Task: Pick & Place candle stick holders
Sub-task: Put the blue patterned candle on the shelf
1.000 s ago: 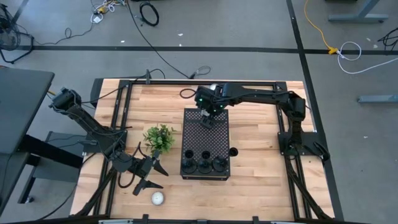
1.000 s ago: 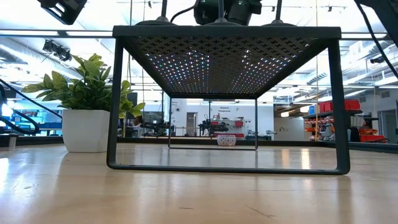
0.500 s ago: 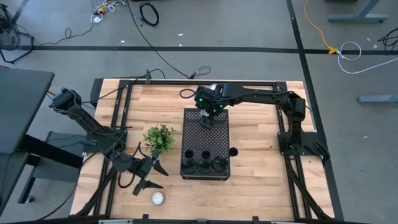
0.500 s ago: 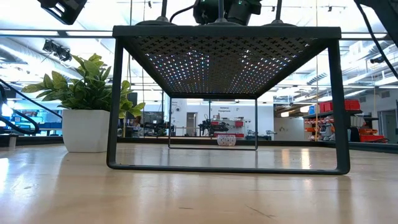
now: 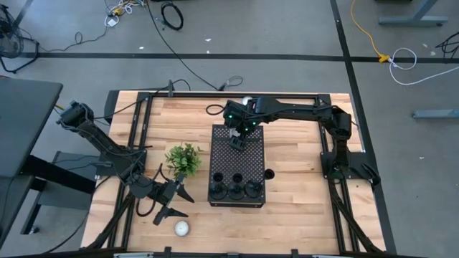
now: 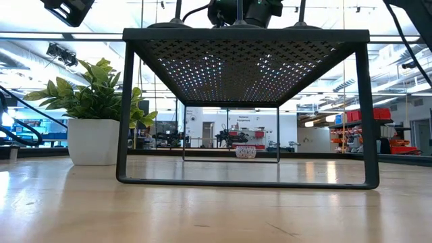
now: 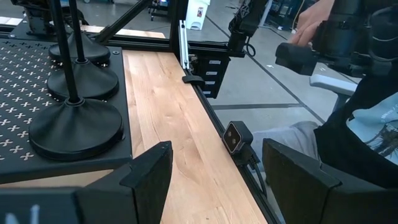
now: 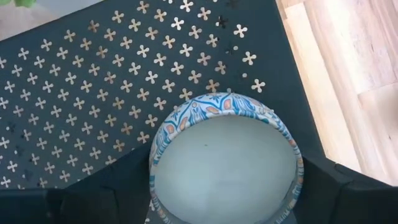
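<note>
Three black candle stick holders stand by their round bases on the near end of the black perforated stand; the left wrist view shows their bases and stems. My right gripper hangs over the stand's far part, shut on a round white candle with a blue patterned rim. My left gripper waits open near the table's front left, level, pointing toward the stand's near end, with nothing between its fingers. My right gripper pinches the round candle between its two fingers, one on each opposite side of the patterned rim. The fingers come from above, pointing steeply down. The candle sits level, its white top up, over the stand's perforated top; whether its bottom rests there is hidden.
A potted plant stands left of the stand. A white round candle lies near the front edge, and the dark round top of the rightmost candle stick holder shows right of the stand. A seated person shows beyond the table's edge.
</note>
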